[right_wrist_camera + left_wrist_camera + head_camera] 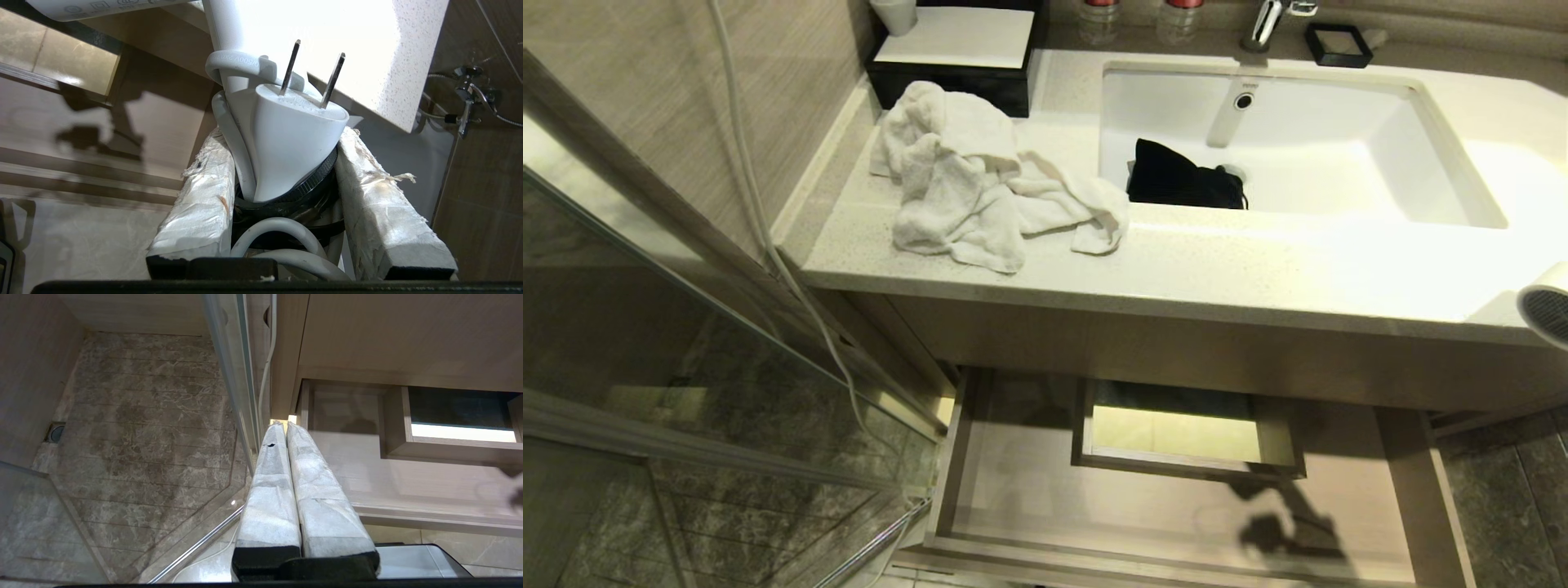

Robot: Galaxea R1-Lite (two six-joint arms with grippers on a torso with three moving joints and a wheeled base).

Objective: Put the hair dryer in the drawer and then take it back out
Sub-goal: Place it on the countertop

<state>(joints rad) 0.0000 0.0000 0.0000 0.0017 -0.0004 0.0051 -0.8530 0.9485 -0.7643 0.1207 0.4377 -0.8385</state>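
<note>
The hair dryer's grey mesh grille shows at the right edge of the head view, level with the countertop's front edge and above the drawer. My right gripper is shut on the hair dryer's bundled white cord and plug, with the white handle rising beyond the fingers. The drawer stands pulled out under the vanity, its wood-grain floor bare around a boxed cutout. My left gripper hangs shut and empty by the drawer's left corner.
A white towel lies crumpled on the countertop left of the sink, which holds a black pouch. A black box sits at the back. A glass shower door and white cable stand left.
</note>
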